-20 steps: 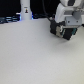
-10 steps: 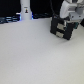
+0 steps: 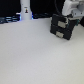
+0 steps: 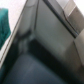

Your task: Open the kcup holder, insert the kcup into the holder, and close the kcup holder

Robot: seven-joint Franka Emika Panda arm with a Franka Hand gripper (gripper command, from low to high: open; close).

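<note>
At the exterior view's left, near the back edge of the white table (image 3: 35, 55), stands a white column with blue lights, running out of the top of the picture; it has no part in the job. The wide middle of the table shows nothing else that I can make out.

Toward the exterior view's right sits the kcup holder (image 3: 62, 26), a black boxy unit near the table's far edge, its front showing two raised beige plates, one above the other. It looks rigid and fairly heavy, so the lower half should stay put while the arm lifts the upper half open. Its smooth black plastic may be slippery.

Directly above and behind the holder hangs the white robot arm (image 3: 73, 7), close to or touching the unit's top. The wrist view is filled by blurred dark panels of the holder, so the gripper sits very near it. Of its fingers only a teal-covered one shows, at the left edge, so whether they are spread or closed cannot be told. No kcup is visible.
</note>
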